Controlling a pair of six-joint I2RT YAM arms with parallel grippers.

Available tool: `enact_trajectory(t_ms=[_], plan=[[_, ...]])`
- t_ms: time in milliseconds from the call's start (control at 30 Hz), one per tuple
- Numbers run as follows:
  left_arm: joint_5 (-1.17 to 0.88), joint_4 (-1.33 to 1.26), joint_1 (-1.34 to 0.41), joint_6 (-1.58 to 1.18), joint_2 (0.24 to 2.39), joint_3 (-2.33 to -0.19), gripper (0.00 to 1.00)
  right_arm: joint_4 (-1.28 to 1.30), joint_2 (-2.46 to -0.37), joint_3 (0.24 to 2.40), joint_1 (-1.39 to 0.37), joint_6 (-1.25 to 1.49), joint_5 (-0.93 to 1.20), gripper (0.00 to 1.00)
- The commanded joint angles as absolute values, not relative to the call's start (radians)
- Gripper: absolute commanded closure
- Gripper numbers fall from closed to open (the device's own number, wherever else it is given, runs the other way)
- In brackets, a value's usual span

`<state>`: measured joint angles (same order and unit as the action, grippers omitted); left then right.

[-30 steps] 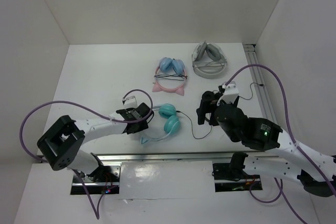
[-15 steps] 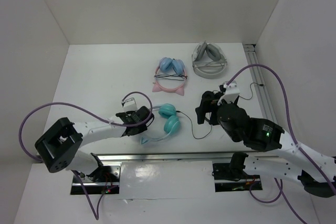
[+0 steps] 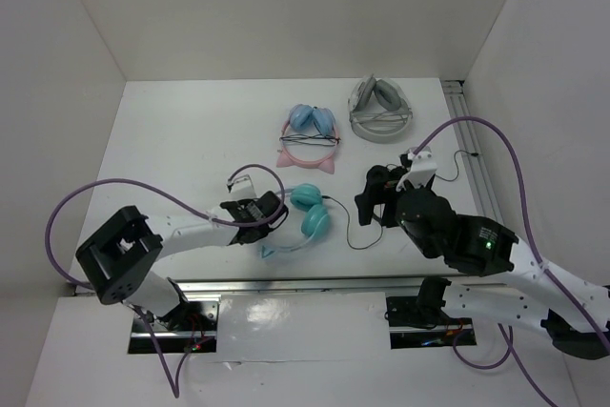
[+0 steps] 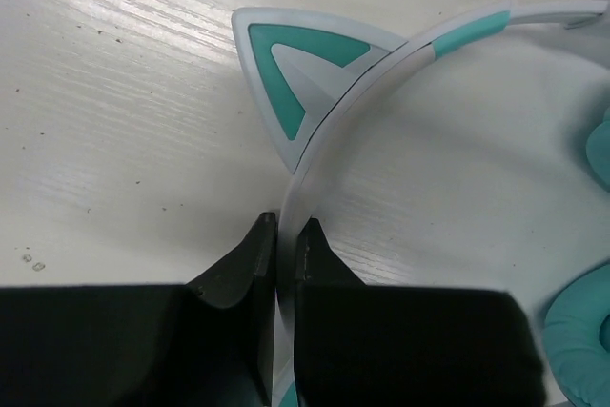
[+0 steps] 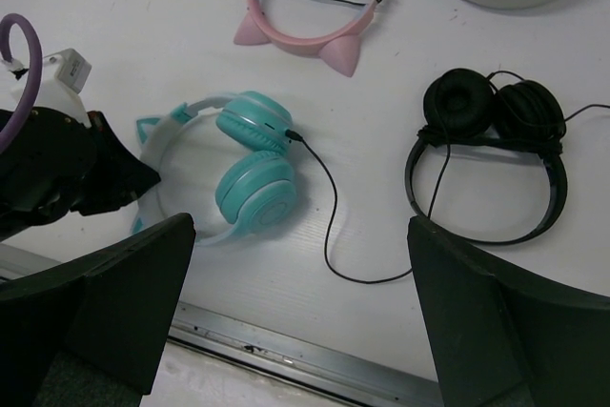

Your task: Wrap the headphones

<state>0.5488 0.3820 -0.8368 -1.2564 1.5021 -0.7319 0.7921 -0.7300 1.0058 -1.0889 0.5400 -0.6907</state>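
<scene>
The teal headphones (image 3: 309, 213) lie flat near the table's front edge, cups folded together. Their pale headband (image 4: 329, 145) has a cat ear (image 4: 291, 69). My left gripper (image 3: 271, 211) is shut on that headband, whose thin strip is pinched between the two black fingers (image 4: 257, 254), just below the cat ear. The headphones' black cable (image 5: 329, 202) runs loose from the upper cup toward the right in a curve. My right gripper (image 5: 300, 231) hovers open above the table right of the headphones (image 5: 254, 164), holding nothing.
Small black headphones (image 5: 491, 154) lie to the right, under the right arm in the top view. Pink cat-ear headphones (image 3: 310, 135) and a grey-white pair (image 3: 381, 110) sit farther back. A metal rail (image 5: 315, 359) runs along the near edge.
The left gripper slid right onto the headband and shut on it. The teal headphones shifted slightly to the right. The right arm barely moved.
</scene>
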Motion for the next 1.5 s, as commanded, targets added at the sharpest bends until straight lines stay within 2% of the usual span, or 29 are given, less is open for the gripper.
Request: enact_trajectory(t_ms=[0,133,167,333,467,633,767,1033,1167,1300,1467], plan=[[0.446,0.497,-0.839,-1.316,1.539,-0.672,1.0,0.752,-0.716,1.014,-1.094,0.531,-0.69,0.0],[0.531,0.716,-0.882,-1.362,1.395,-0.732,1.0,0.721,-0.716,1.0,-1.094,0.489,-0.644,0.0],[0.55,0.838,-0.908,-1.362,1.358,-0.758,1.0,0.675,-0.707,0.983,-1.094,0.473,-0.621,0.0],[0.658,1.121,-0.951,-1.274,1.116,-0.975,1.0,0.506,-0.689,0.917,-1.094,0.341,-0.399,0.0],[0.756,1.366,-0.962,-1.223,1.01,-1.173,1.0,0.471,-0.752,0.917,-1.094,0.292,-0.299,0.0],[0.79,1.367,-0.862,-0.978,0.92,-1.337,1.0,0.361,-0.816,0.905,-1.094,0.235,-0.221,0.0],[0.79,1.367,-0.758,-0.824,0.933,-1.472,1.0,0.287,-0.873,0.905,-1.094,0.235,-0.365,0.0],[0.769,1.367,-0.69,-0.727,0.933,-1.626,1.0,-0.053,-0.969,0.798,-1.094,0.112,-0.344,0.0],[0.718,1.367,-0.655,-0.695,0.933,-1.712,1.0,-0.139,-1.04,0.776,-1.094,0.083,-0.396,0.0],[0.681,1.367,-0.635,-0.646,0.933,-1.756,1.0,-0.178,-1.118,0.799,-1.08,0.072,-0.541,0.09],[0.672,1.367,-0.615,-0.635,0.923,-1.779,1.0,-0.156,-1.115,0.822,-1.009,0.083,-0.505,0.12]])
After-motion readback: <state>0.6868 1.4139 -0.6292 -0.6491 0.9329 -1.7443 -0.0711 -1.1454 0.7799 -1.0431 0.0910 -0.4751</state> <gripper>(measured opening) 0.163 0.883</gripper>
